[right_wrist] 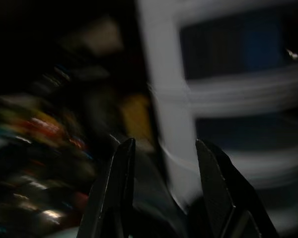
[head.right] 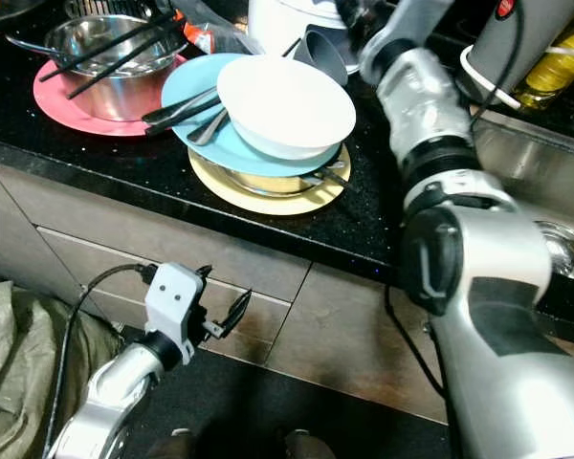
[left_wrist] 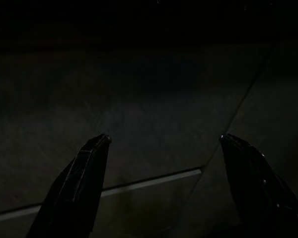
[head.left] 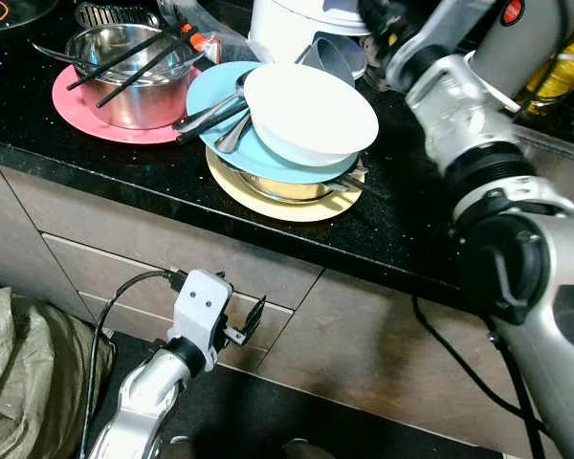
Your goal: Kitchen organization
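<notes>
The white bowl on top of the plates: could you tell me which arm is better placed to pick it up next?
Probably the right. The right gripper is up over the counter beyond the white bowl, fingers apart, near a white container. The left gripper hangs low in front of the drawers, below the counter edge.

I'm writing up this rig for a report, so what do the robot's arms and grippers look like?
Both arms are silver metal with black joint rings. The left arm ends in a white wrist block with a black cable looping off it. Left gripper and right gripper each have two long black fingers.
</notes>
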Robot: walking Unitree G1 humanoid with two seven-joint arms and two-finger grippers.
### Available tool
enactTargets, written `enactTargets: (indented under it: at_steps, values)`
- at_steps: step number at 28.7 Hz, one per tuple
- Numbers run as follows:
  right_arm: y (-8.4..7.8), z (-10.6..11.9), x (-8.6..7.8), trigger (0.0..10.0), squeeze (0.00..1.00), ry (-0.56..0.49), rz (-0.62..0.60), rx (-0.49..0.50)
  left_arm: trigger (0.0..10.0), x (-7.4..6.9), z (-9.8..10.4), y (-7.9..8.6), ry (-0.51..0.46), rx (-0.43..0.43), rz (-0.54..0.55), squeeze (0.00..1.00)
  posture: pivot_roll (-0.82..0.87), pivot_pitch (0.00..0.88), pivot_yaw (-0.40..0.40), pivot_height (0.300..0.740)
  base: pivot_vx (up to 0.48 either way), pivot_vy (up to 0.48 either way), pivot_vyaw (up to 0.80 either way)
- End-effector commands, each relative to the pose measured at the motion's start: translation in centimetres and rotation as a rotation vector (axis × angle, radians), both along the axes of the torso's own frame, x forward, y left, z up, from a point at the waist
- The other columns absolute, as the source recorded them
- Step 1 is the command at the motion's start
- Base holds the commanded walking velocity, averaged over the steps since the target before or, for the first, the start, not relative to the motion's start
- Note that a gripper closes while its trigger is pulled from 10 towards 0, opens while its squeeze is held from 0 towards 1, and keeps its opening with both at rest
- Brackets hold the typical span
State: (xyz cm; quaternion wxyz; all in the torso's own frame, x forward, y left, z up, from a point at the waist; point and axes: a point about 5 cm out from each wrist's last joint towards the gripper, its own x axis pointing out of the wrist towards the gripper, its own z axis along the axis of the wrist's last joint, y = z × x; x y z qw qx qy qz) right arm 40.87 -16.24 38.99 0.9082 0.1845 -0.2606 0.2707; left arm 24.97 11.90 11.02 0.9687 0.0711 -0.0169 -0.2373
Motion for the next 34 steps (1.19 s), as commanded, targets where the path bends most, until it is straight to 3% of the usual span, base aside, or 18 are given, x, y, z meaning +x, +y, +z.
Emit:
enactTargets:
  at_steps: [1,4,5,6,9,11,16,18,25,28,34]
  values:
    - [-1.0,0.6,-0.6,10.0,0.0,-0.071,0.068,0.033,10.0,-0.2,-0.9,-0.1,0.04,0.008,-0.013,0.0,0.16,0.126,-0.16,0.74,0.0,0.0,0.0]
    - [-1.5,1.2,-1.8,10.0,0.0,-0.176,0.209,0.012,10.0,0.0,-0.9,0.0,0.041,0.011,-0.016,0.0,0.15,0.117,-0.151,0.74,0.0,0.0,0.0]
    - [-1.5,1.1,-3.4,10.0,0.0,-0.266,0.33,-0.071,10.0,0.1,-1.0,0.0,0.042,0.014,-0.018,0.0,0.15,0.112,-0.146,0.74,0.0,0.0,0.0]
    - [-1.5,1.1,-3.4,10.0,0.0,-0.266,0.33,-0.071,10.0,0.1,-1.0,0.0,0.042,0.014,-0.018,0.0,0.15,0.112,-0.146,0.74,0.0,0.0,0.0]
    - [-0.9,0.0,-5.9,10.0,0.0,-0.349,0.478,-0.253,10.0,0.4,-1.1,0.1,0.043,0.017,-0.02,0.0,0.15,0.094,-0.14,0.74,0.0,0.0,0.0]
    - [0.1,-2.0,-8.0,10.0,0.0,-0.334,0.589,-0.438,10.0,0.6,-1.3,0.1,0.045,0.024,-0.026,0.0,0.15,0.081,-0.138,0.74,0.0,0.0,0.0]
    - [1.6,-3.6,-9.4,10.0,0.0,-0.309,0.662,-0.573,10.0,0.8,-1.3,-0.1,0.035,0.032,-0.041,0.0,0.15,0.07,-0.139,0.74,0.0,0.0,0.0]
    - [1.9,-3.9,-9.7,10.0,0.0,-0.305,0.667,-0.589,10.0,0.8,-1.2,-0.2,0.029,0.038,-0.046,0.0,0.15,0.056,-0.137,0.74,0.0,0.0,0.0]
    - [4.3,-7.7,-9.1,10.0,0.0,-0.126,0.402,-0.934,10.0,1.3,-0.9,-0.6,0.001,0.061,-0.071,0.0,0.15,0.045,-0.119,0.74,0.0,0.0,0.0]
    - [4.7,-8.3,-8.8,10.0,0.0,-0.099,0.35,-0.979,10.0,1.4,-0.8,-0.7,-0.005,0.068,-0.078,0.0,0.15,0.044,-0.117,0.74,0.0,0.0,0.0]
    - [4.7,-7.5,-8.5,10.0,0.0,-0.092,0.279,-0.935,10.0,1.6,-1.0,-0.6,-0.003,0.069,-0.078,0.0,0.15,0.041,-0.115,0.74,0.0,0.0,0.0]
